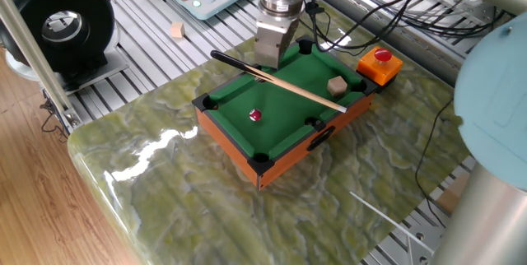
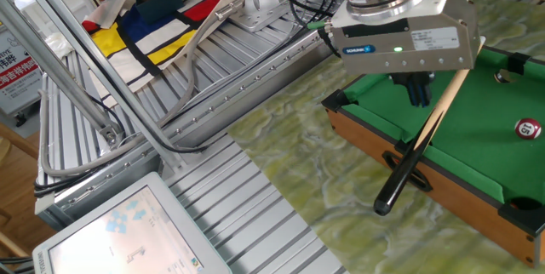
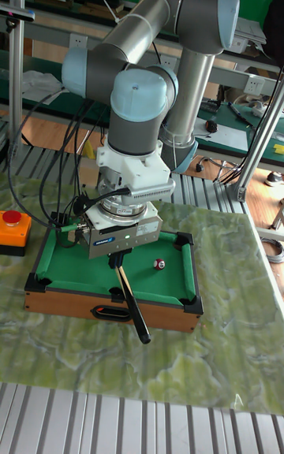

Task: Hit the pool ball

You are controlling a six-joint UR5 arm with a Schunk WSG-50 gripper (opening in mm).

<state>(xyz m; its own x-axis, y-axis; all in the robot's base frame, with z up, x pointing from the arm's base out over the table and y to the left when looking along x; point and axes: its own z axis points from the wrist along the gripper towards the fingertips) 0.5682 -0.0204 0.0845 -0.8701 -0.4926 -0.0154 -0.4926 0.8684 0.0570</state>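
Underneath, marbled green tabletop (image 1: 189, 191), perhaps stone.

In the other fixed view, the right edge cuts off the mini pool table (image 2: 477, 191). The gripper (image 2: 417, 92) fingertips are too dark to tell apart. In the tall fixed view, the gripper body hides the cue's (image 3: 132, 304) upper part.

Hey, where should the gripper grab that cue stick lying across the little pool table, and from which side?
Grip the cue stick on its pale shaft just past the black butt, coming straight down from above, jaws straddling it crosswise. It lies slanted across the rim of the pool table, likely leaving room beneath there.
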